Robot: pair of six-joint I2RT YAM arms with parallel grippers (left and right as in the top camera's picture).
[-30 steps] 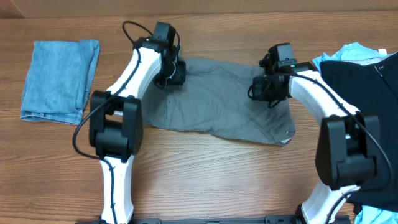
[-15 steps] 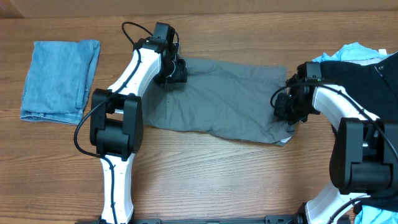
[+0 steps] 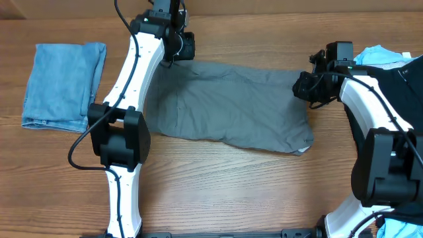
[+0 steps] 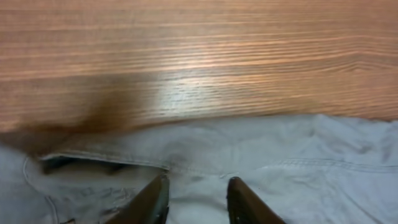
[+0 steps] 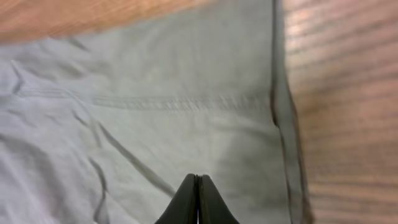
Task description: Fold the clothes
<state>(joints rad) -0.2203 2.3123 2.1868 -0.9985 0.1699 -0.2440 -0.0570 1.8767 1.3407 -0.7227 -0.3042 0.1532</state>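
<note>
Wooden tabletop [image 3: 218, 192] with brown grain, filling all views – nothing of the room beyond it. Near the left edge, a folded denim piece [image 3: 63, 86], well apart from the rest. Spread flat in the middle, closer to the far edge, wrinkled grey shorts [image 3: 231, 109]. At the right edge, a black garment [image 3: 386, 76], with a light-blue garment [image 3: 377, 54] showing at its far side.

Left gripper [image 3: 180, 47] at the far left corner of the grey shorts. In its wrist view, jaws a narrow gap apart, well above the cloth just inside the far hem, with bare wood beyond. Not touching the cloth.

Right gripper [image 3: 305, 89] at the right end of the shorts – jaws pressed fully together, nothing seen between them, over the grey cloth near a stitched seam and the side hem.
</note>
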